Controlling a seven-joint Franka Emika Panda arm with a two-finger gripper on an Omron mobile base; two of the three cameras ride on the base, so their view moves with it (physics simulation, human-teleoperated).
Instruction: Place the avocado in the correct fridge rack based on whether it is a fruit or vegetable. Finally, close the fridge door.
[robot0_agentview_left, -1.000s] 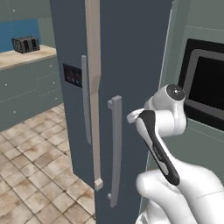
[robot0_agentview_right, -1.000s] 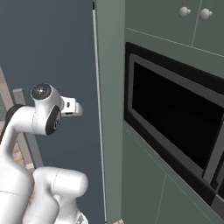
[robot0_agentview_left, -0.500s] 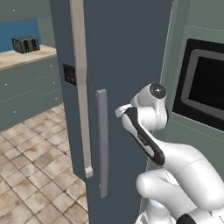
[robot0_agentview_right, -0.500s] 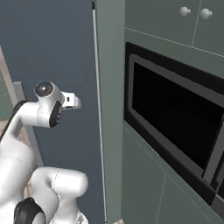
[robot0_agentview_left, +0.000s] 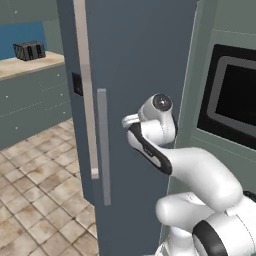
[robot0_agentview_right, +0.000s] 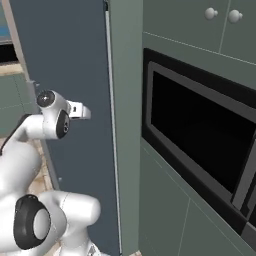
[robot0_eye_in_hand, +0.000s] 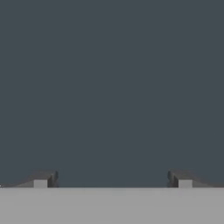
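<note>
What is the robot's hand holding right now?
Nothing. The gripper is open and empty, with its fingertips spread wide in front of the slate-grey fridge door.

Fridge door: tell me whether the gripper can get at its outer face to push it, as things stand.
Probably yes. The open gripper faces the fridge door squarely in the hand view, with nothing between its fingertips and the slate panel. The bar handle sits off to one side, clear of the hand.
</note>
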